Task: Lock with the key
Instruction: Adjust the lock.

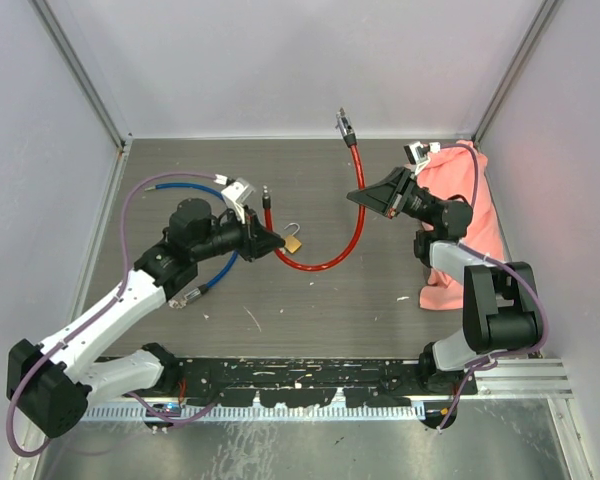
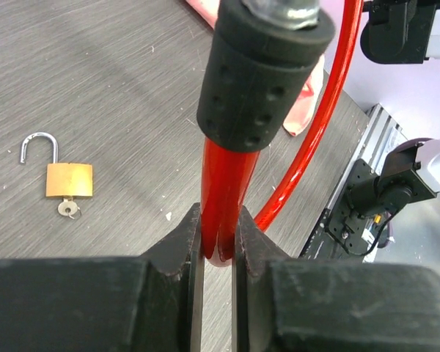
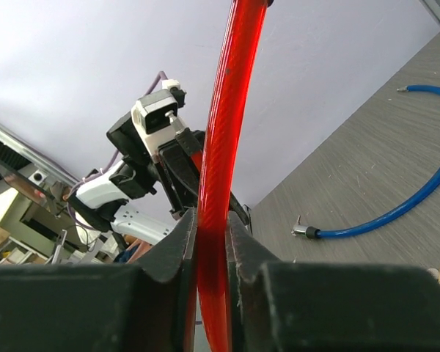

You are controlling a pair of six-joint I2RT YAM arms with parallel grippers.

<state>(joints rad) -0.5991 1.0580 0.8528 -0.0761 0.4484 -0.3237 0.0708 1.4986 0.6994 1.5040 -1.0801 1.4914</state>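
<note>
**Two arms grip red cable while open padlock waits on the table**

The left gripper is clamped on the glossy red plastic-coated cable just below its black rubber end sleeve, so that this end stands upright off the grey wood-grain table. The right gripper is pinched tight on the same cable farther along its curve, lifting the far stretch so that its metal tip points toward the back wall. Holding both stretches up like this looks meant to bring the cable's two ends within reach of each other, ready for one to plug into the other.

The small brass padlock lies flat on the table, close beside the left gripper and inside the bend of the cable, touched by neither arm. Its silver shackle is swung open, one leg free of the body, and a small silver key sits in the keyhole at its base. A blue cable trails across the table near the left arm, and a pink cloth is bunched behind the right arm. By the look of it, the locking itself has not begun.
</note>
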